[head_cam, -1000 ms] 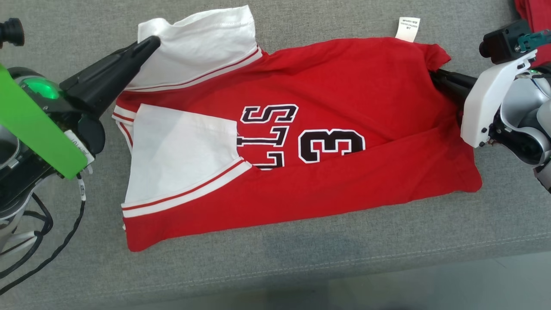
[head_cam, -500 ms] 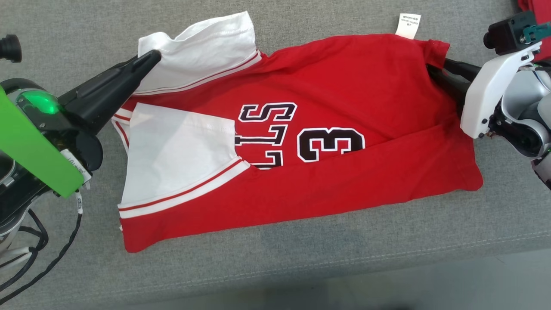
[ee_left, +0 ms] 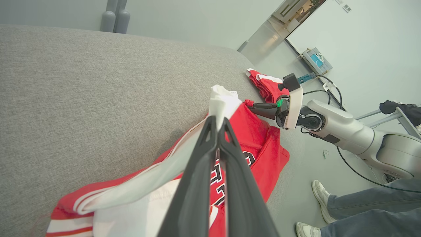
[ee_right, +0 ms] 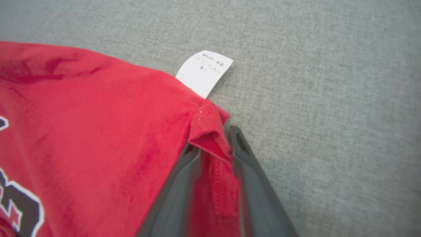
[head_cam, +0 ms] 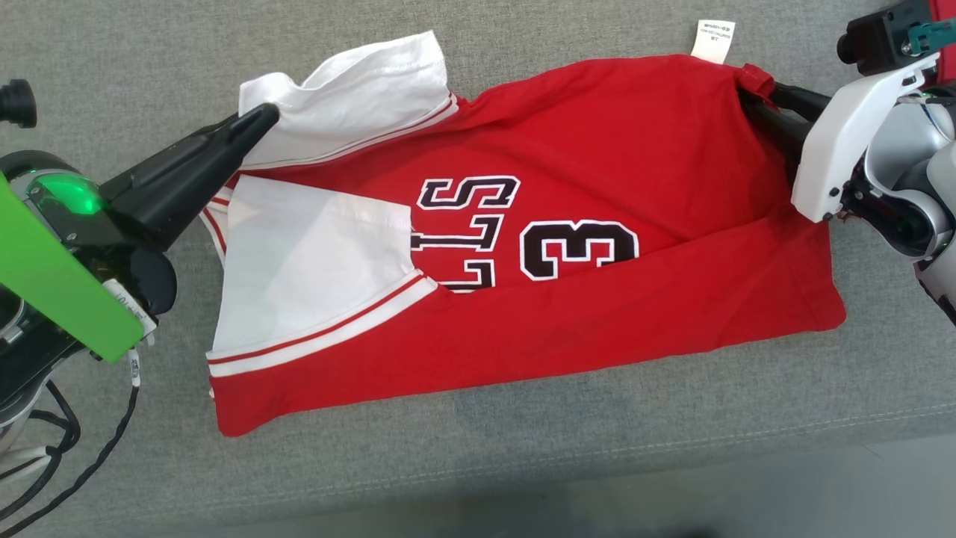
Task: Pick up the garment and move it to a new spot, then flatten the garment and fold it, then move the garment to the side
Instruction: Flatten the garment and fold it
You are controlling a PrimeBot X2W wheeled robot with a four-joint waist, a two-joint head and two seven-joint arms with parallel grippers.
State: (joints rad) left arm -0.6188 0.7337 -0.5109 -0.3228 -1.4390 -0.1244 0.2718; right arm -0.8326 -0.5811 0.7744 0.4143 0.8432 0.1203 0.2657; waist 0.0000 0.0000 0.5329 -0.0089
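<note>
Grey cushion (head_cam: 523, 463) carries the folded red jersey (head_cam: 597, 149) near its front edge; left gripper (head_cam: 261, 118) clamped on the white sleeve (head_cam: 358, 97), right gripper (ee_right: 212, 140) jaws parted around the hem corner (ee_right: 210, 128).

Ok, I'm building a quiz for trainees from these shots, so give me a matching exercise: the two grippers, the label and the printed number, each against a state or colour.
Things:
1. left gripper
2. right gripper
3. label
4. number 3

States:
a. white, poking out past the shirt's edge
b. black with a white outline
c. shut on the white sleeve
d. open, the shirt's red corner between its fingers

Pairs: 1-c, 2-d, 3-a, 4-b
</note>
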